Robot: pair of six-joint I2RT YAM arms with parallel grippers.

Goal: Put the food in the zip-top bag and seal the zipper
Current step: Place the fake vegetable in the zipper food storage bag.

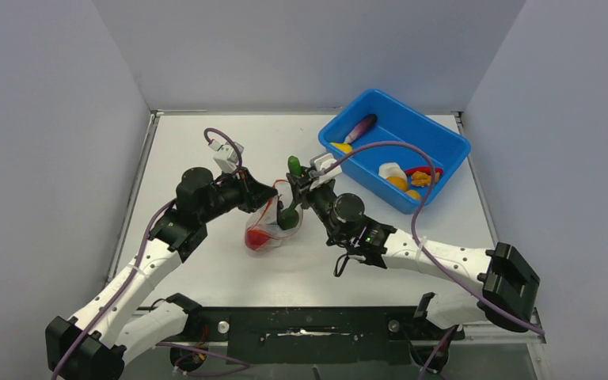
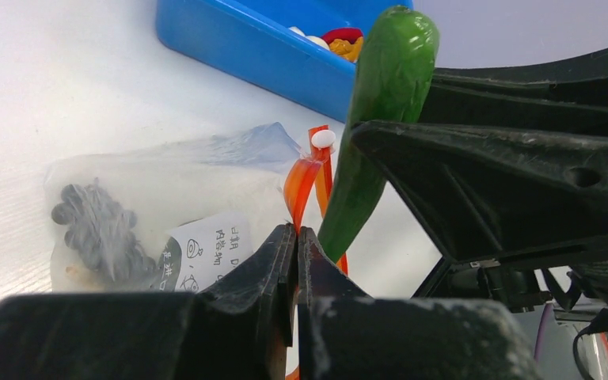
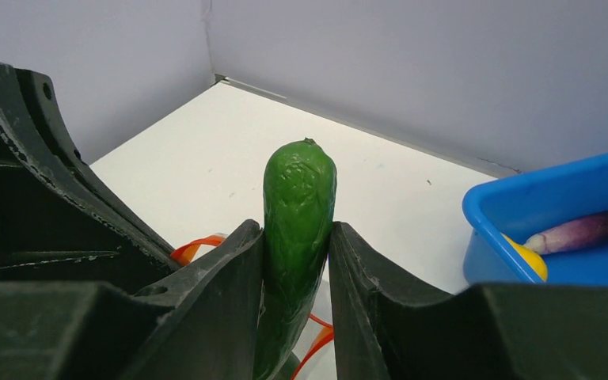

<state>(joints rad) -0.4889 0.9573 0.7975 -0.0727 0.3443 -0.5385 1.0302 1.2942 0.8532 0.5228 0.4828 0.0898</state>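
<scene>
Two end effectors meet over the white tabletop, which is bare to their left and behind them. The left end effector is pinched fully together on the thin red-orange zipper strip of the clear crinkly zip-top bag, which holds dark toy grapes and a red toy piece. The right end effector clamps a long green toy vegetable, whose lower end is at the bag's mouth. A blue plastic tub, far right, holds a purple toy eggplant and yellow pieces.

We see our left claw pinched shut on the zipper. The zip-top bag hangs from that claw, with dark grapes inside. The right claw grips a tilted green piece just beside the zipper, and a blue tub sits behind.
</scene>
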